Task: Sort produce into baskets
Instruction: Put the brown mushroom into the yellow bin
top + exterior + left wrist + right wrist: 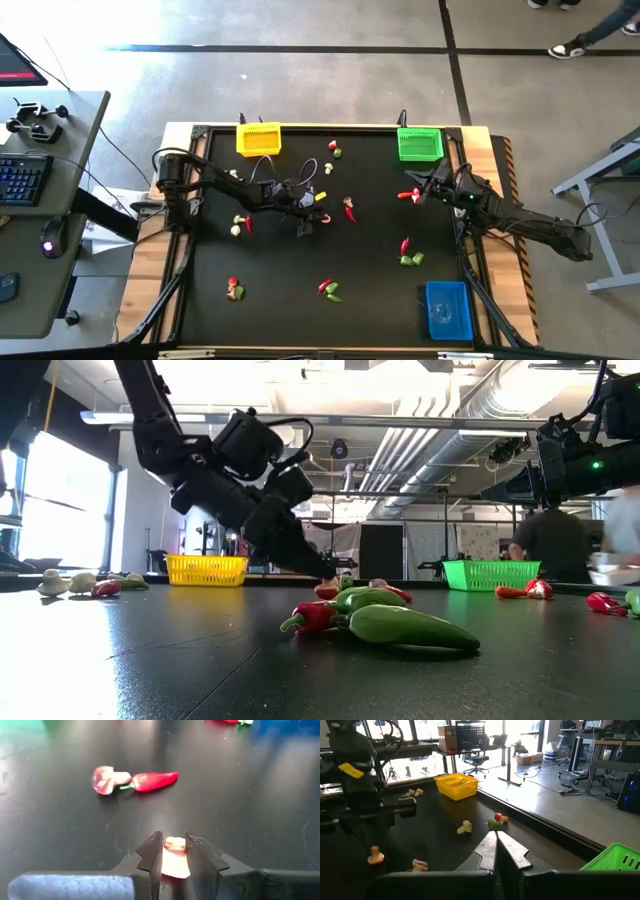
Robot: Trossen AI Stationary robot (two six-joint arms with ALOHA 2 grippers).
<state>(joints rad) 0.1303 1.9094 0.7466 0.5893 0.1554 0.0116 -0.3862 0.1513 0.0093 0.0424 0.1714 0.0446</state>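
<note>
Black tabletop (300, 260), mid-sort: our left gripper (174, 851) is pinching a tan-pink mushroom (175, 860) at table centre, only by the fingertips. It could squirt out in transit to the yellow basket (258, 139) at 11 o'clock. Right gripper (496, 851) pressed together, idle near the green basket (419, 144).

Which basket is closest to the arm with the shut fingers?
The green basket, at the table's far right corner, right beside the right gripper. The yellow basket and blue basket sit farther off.

Bright daylight enters from the window (60, 500) at 9 o'clock; the black desk (150, 660) shows glare, near produce blurred.
</note>
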